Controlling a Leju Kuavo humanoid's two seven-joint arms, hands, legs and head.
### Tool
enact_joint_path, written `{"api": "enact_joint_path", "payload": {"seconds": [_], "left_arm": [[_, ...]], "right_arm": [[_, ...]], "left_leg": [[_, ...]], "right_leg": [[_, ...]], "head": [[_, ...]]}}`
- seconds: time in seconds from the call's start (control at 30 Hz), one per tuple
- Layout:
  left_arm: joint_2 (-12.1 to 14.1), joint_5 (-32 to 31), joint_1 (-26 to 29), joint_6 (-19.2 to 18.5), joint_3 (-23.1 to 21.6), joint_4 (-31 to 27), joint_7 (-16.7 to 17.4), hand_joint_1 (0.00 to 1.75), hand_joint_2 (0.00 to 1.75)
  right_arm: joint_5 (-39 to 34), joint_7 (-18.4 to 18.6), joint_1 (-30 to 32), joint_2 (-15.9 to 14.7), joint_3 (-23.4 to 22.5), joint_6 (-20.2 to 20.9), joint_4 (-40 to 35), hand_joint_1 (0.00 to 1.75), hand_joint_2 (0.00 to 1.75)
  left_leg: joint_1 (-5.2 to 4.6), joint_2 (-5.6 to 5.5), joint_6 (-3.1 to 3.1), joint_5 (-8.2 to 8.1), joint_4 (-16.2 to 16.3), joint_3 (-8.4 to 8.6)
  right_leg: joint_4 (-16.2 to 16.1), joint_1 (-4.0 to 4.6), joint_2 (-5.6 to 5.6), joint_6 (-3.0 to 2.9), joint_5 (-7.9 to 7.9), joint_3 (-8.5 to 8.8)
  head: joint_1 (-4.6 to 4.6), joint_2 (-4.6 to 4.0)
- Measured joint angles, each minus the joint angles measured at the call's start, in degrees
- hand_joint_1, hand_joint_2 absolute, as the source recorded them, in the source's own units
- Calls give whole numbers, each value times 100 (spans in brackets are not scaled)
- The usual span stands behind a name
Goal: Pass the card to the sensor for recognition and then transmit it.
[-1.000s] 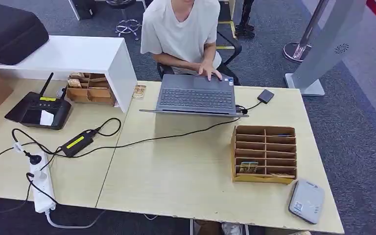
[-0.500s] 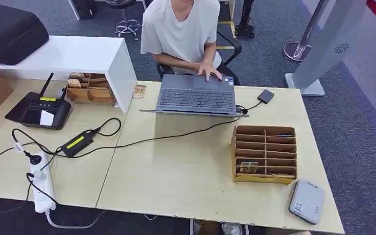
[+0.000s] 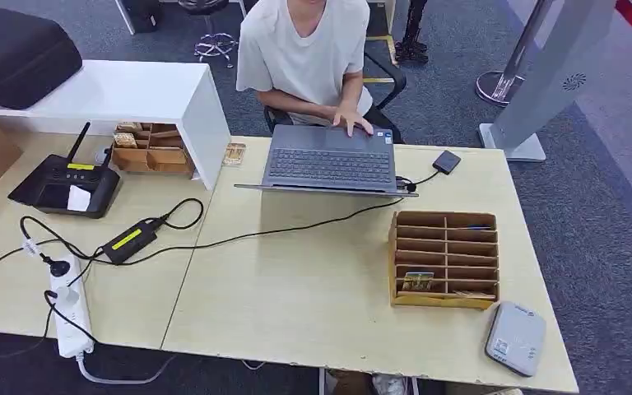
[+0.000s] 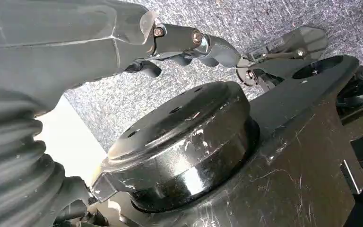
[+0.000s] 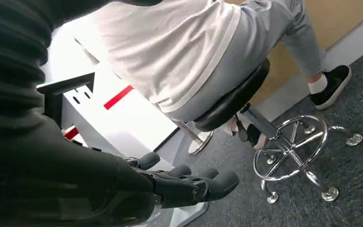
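1. We see our right hand [image 5: 179, 182] in the right wrist view, hanging low beside the body over grey carpet. Its dark fingers are loosely curled and a little apart, and nothing lies in them. A person on a stool [image 5: 231, 101] sits beyond it.

2. We see our left hand [image 4: 184, 45] in the left wrist view, also hanging low over carpet. Its fingers are stretched forward and it holds nothing.

3. Both hands are well below the table [image 3: 313, 304], so the card lies up and forward of either one.

4. The card [image 3: 417, 281] stands on edge in a lower left slot of the wooden slotted rack [image 3: 445, 257], on the right part of the table. Its long edge runs across the slot, side to side in our head view.

5. The sensor [image 3: 514, 337], a flat grey box, lies just beside the rack at the table's near right corner. Card and sensor are close together and both sit on our right.

6. We judge the right hand the nearer one for both. The left would have to cross the whole table.

7. A card in its slot with both hands down fits a pass to come as well as one finished, so we bid no move.

8. The person [image 3: 304, 49] opposite us rests a hand on the laptop [image 3: 329, 160].
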Motion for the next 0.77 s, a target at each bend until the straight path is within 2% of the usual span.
{"api": "enact_joint_path", "payload": {"seconds": [0.6,0.77], "left_arm": [[-7,-59,-4,-37,0,0,15,0,175],[-66,-866,91,-22,554,-11,15,0,175]], "right_arm": [[57,-116,29,0,-9,-61,-9,0,175],[-630,-424,283,-2,109,-389,-127,0,175]], "left_leg": [[0,-1,0,0,0,0],[0,-9,0,-4,-1,-3]], "right_leg": [[0,0,-1,0,0,1],[1,0,-6,5,-9,7]], "head": [[0,0],[0,0]]}}
